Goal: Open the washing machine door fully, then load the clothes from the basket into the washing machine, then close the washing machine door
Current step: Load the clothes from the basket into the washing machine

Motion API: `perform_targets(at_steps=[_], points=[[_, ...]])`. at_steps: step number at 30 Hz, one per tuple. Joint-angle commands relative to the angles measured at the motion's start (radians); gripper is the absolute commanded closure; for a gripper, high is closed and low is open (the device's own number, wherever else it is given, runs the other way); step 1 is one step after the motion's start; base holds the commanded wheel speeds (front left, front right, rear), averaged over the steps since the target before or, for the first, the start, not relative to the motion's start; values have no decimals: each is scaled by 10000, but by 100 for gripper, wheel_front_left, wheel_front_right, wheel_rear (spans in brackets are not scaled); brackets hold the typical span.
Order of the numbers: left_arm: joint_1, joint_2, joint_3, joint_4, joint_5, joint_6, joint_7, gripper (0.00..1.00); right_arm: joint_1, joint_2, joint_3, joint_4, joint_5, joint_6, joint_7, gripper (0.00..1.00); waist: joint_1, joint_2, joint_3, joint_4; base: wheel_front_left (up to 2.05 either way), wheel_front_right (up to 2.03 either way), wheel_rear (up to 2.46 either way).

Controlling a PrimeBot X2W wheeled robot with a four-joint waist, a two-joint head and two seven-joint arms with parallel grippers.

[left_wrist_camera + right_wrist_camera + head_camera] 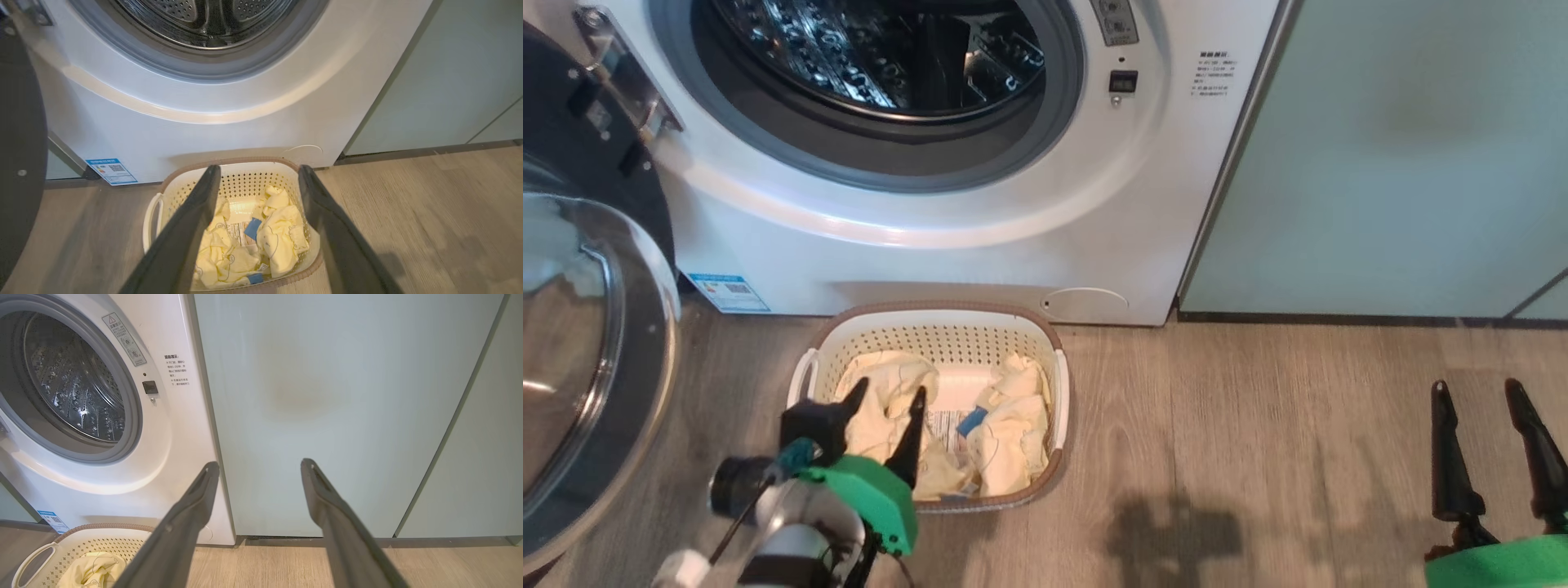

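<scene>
The left gripper (889, 395), jaws apart and empty, is hovering over the near left of the small cream perforated plastic basket (939, 311). The pale yellow fabric clothes (1013, 425) are lying directly below and beyond it. The right gripper (1476, 390), also apart, is hanging well right.

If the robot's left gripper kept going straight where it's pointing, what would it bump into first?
Probably the front of the washing machine. The open left gripper aims more forward than down, over the basket, but depth is unclear, so the basket's far wall is possible too.
</scene>
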Motion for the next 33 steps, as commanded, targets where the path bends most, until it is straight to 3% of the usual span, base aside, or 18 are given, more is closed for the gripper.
perform_targets(at_steps=[1,12,21,33], points=[[-762,86,179,130,-132,-193,-7,0,-491,-148,248,-372,98,8,-95,0,0,0,212,-61,0,0,0],[-2917,-231,-889,3526,-779,-954,-3,0,-1066,-148,452,-495,246,8,-95,0,0,0,1625,-665,0,0,0],[-4742,-94,-1723,5805,-1189,-1046,170,0,-1683,-148,519,-739,547,8,-95,0,0,0,3321,-1333,0,0,0],[-6503,496,-2746,7576,-2976,-1051,281,0,-2468,-148,648,-1161,1049,8,-95,0,0,0,5619,-2006,0,0,0]])
